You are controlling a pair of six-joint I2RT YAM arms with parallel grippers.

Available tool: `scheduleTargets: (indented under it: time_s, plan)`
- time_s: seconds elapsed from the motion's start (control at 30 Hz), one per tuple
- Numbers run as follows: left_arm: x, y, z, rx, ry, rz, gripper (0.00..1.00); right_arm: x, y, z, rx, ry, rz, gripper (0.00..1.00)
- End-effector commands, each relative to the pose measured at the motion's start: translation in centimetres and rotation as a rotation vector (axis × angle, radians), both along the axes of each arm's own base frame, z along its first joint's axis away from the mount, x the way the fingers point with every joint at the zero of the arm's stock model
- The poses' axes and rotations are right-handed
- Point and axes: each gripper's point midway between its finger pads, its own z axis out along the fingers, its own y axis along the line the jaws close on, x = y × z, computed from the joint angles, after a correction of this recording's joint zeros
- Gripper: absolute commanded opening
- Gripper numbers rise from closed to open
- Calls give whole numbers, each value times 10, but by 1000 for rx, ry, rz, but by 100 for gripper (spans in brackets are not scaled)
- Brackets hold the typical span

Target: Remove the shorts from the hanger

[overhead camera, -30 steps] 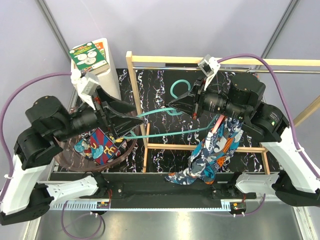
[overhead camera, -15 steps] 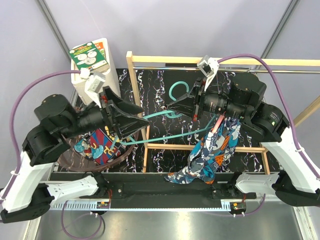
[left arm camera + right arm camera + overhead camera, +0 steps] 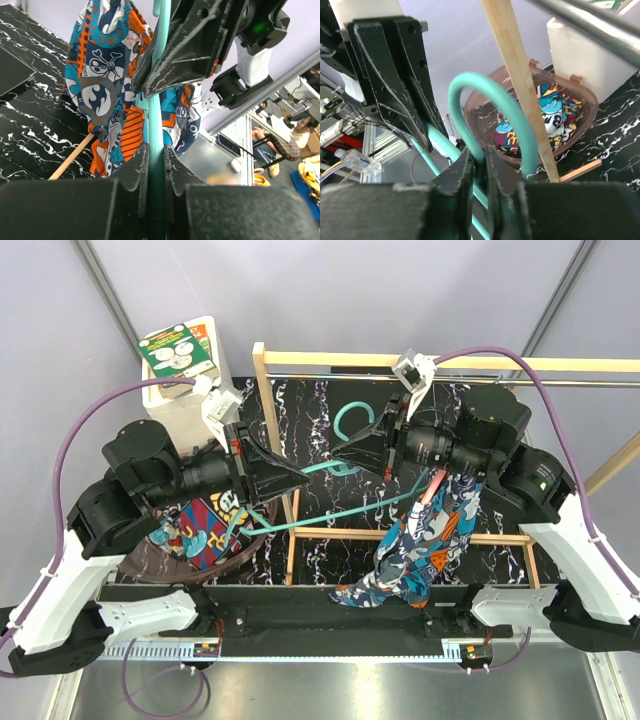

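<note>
Left tool (image 3: 156, 150) and right tool (image 3: 480, 156) clamp teal hanger (image 3: 155, 117); skull-printed teal-orange shorts (image 3: 100, 85) dangle.

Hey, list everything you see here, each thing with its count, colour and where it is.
hanger: one, teal, between both grippers
patterned shorts: one pair, teal-orange-white, hanging on hanger
comic shorts: one pair, navy-red-yellow, in basket
basket: one, brown, table's left
rack: one, pale wood, on table
rod: one, metal, along rack's top
box: one, white, far left
table: one, black marbled, under everything
left gripper: one, black, shut on hanger's bar
right gripper: one, black, shut at hanger's hook
</note>
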Motion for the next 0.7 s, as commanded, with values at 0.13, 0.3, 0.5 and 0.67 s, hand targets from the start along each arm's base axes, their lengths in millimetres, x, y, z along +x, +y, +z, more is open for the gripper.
scheduleTargets:
  time_s: [0.13, 0.3, 0.5, 0.67]
  plan:
    - [0, 25, 29, -88, -49, 103, 0, 13, -16, 42, 126, -53, -131, 88]
    - [2, 34, 35, -119, -37, 153, 0, 12, -39, 50, 168, -87, -213, 100]
    - [5, 38, 39, -148, -21, 183, 0, 9, -74, 59, 237, -131, -327, 100]
    - [11, 35, 48, -204, 42, 216, 0, -5, -81, 69, 287, -182, -286, 100]
